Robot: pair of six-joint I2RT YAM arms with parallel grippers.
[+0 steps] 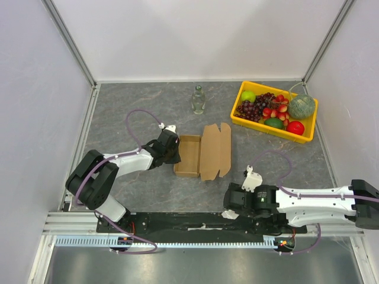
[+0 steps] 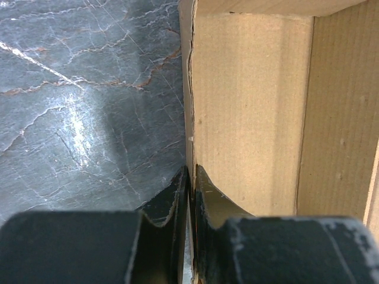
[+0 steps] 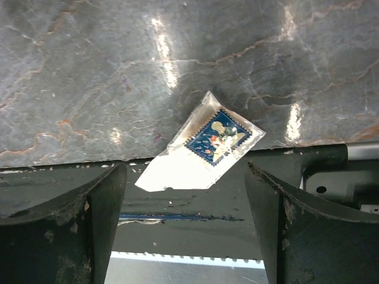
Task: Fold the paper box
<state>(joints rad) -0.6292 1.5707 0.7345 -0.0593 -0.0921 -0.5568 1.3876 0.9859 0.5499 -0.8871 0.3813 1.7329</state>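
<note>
The paper box (image 1: 201, 155) is brown cardboard lying mid-table, its left part standing up as a shallow tray and its lid flaps spread flat to the right. My left gripper (image 1: 173, 149) is at the box's left wall. In the left wrist view the left gripper (image 2: 191, 173) is shut on the thin edge of that wall of the paper box (image 2: 249, 118). My right gripper (image 1: 227, 205) hovers near the table's front edge, away from the box. The right wrist view shows the right gripper (image 3: 186, 180) open, nothing between its fingers.
A small clear packet with a blue stamp (image 3: 204, 145) lies at the table's front edge below the right gripper, seen as a white scrap (image 1: 230, 215) from above. A yellow fruit tray (image 1: 241, 112) and a glass bottle (image 1: 198, 99) stand at the back.
</note>
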